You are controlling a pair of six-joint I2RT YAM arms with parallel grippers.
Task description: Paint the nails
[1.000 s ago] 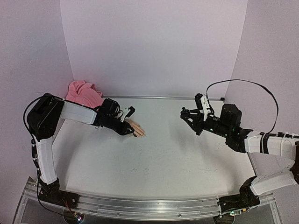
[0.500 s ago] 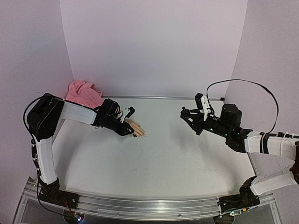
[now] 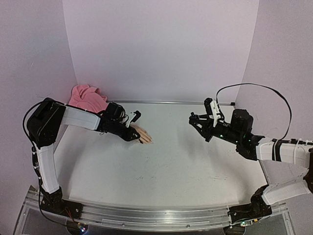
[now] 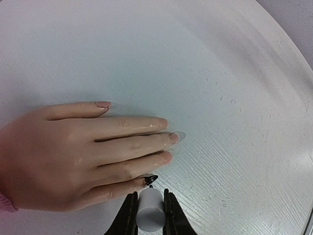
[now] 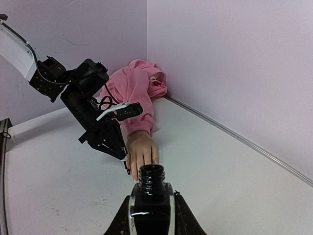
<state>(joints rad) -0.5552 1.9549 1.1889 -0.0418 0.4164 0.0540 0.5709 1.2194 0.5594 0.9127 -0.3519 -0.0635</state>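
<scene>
The beige mannequin hand (image 4: 73,152) lies flat on the table with a pink sleeve (image 3: 88,97); it also shows in the top view (image 3: 144,135) and the right wrist view (image 5: 142,152). Its little-finger nail (image 4: 149,180) is dark-painted; the other nails (image 4: 174,137) are pale. My left gripper (image 4: 149,210) is shut on the white brush cap (image 4: 149,209), whose brush tip touches the dark nail. My right gripper (image 5: 152,215) is shut on the open black polish bottle (image 5: 151,196) and holds it off the table at the right (image 3: 208,125).
The pink sleeve bunches against the back left corner (image 5: 139,83). A metal rail (image 3: 166,103) runs along the foot of the back wall. Pale walls close in the table on the left, back and right.
</scene>
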